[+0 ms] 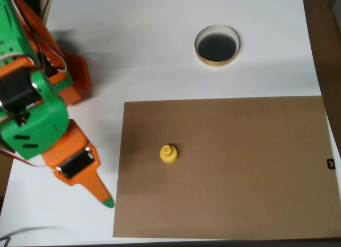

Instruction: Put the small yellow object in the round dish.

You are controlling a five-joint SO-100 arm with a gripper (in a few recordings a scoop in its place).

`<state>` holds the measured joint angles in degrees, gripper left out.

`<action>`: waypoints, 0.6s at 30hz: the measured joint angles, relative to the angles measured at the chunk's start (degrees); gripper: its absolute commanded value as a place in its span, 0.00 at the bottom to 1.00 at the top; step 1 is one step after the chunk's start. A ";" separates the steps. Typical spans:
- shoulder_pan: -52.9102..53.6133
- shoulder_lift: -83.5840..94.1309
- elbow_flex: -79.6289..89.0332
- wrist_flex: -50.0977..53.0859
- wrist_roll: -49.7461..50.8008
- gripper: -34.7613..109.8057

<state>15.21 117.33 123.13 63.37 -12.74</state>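
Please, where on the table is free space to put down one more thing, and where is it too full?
Free: the brown board right of the small yellow object, and the white table left of the round dish. Crowded: the left edge, where the arm and its gripper reach toward the board's corner.

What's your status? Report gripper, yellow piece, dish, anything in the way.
Gripper at the brown mat's left edge, holding nothing, jaws not readable. Yellow piece upright on the mat. Dish off the mat, on the white table. Nothing between them.
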 measured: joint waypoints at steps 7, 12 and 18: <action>-5.62 -4.83 -3.43 2.11 1.14 0.40; -10.55 -8.70 -7.12 4.48 2.99 0.40; -15.73 -14.85 -10.81 7.21 4.48 0.40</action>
<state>-0.53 102.48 112.32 70.58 -8.26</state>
